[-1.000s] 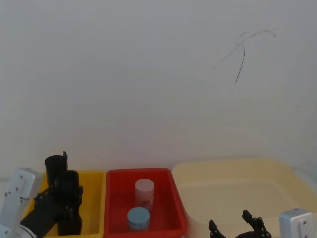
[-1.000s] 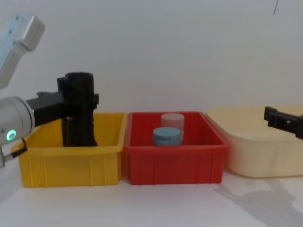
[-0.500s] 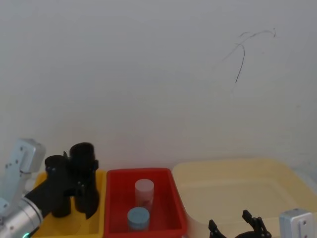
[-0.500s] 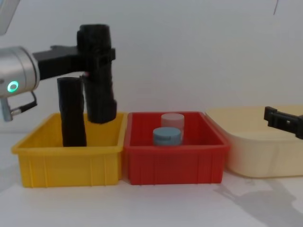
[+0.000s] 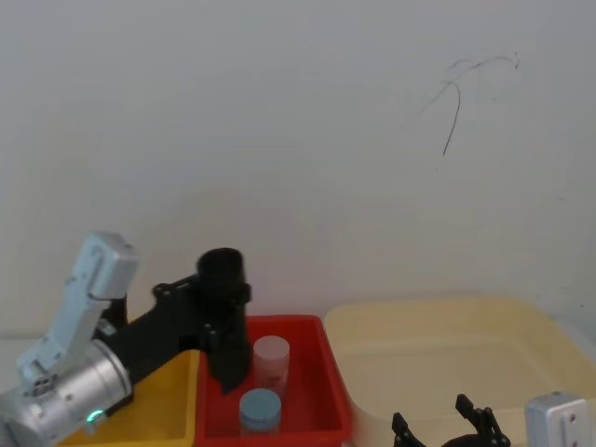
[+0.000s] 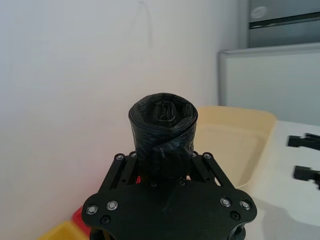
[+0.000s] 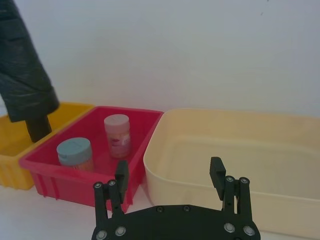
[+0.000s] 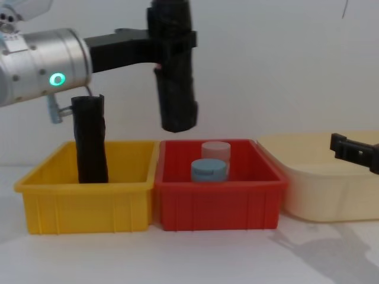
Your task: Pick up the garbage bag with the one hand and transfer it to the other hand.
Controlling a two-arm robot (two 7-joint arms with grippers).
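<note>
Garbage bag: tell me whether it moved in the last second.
Yes. In the left gripper, the garbage bag rose out of the yellow bin and shifted right, now above the red bin's left wall. Right gripper waits open.

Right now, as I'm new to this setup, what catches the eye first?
The left gripper holds a black garbage bag roll roughly upright in the air, above the red bin's left side. A second black roll stands in the yellow bin, and the right gripper sits open by the cream tub.

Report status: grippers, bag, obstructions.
Left gripper shut on garbage bag, upright above red bin's left end. Right gripper open, low by cream tub. Two jars in red bin sit below the bag.
</note>
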